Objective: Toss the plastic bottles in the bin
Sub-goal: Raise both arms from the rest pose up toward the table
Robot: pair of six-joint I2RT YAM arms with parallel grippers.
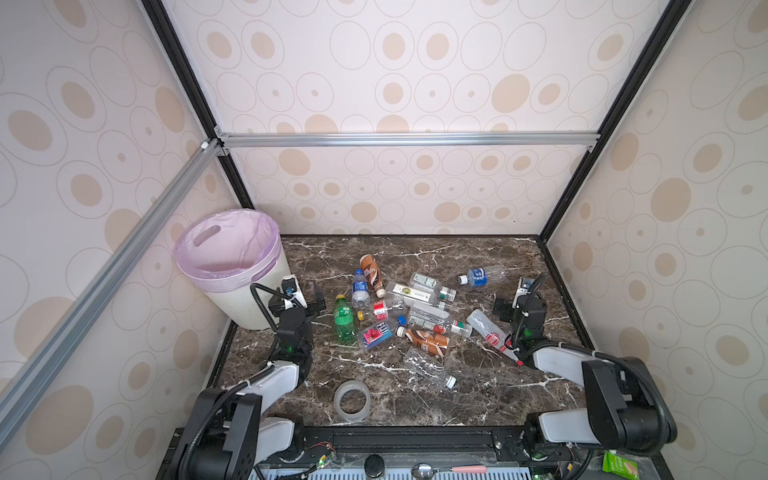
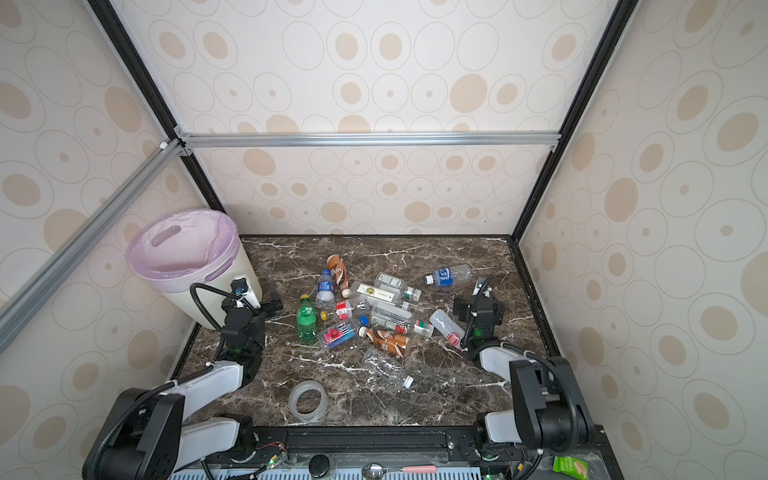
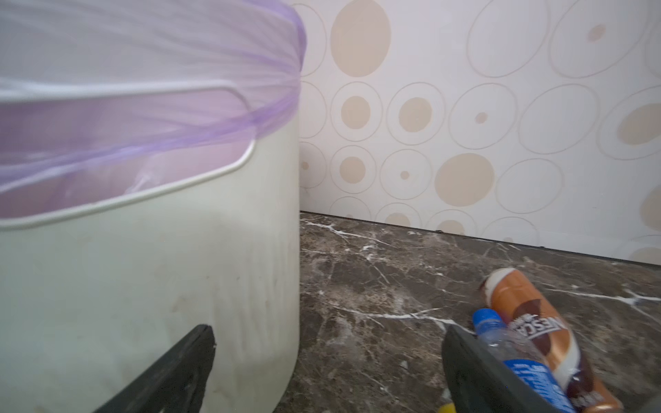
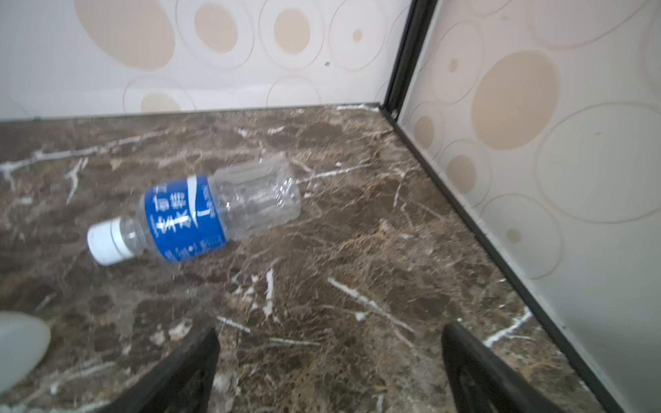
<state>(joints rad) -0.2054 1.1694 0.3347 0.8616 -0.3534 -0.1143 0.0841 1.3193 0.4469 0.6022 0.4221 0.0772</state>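
The bin [image 1: 243, 309], cream-white with a pale lilac bag, stands at the back left; its wall [image 3: 179, 286] fills the left part of the left wrist view. Several plastic bottles [image 1: 395, 316] lie heaped mid-table, among them a green one [image 1: 345, 320] and two brown ones. A blue-labelled bottle [image 1: 482, 275] lies alone at the back right and shows in the right wrist view [image 4: 193, 218]. My left gripper [image 1: 297, 301] [image 3: 329, 336] is open and empty, between the bin and the heap. My right gripper [image 1: 523, 303] [image 4: 331, 332] is open and empty, short of the lone bottle.
A clear tape ring [image 1: 352, 401] lies near the front edge. A red-labelled bottle [image 1: 490, 332] lies beside the right arm and a clear one [image 1: 428, 368] in front of the heap. Patterned walls close three sides. A spoon [image 1: 424, 469] rests below the front rail.
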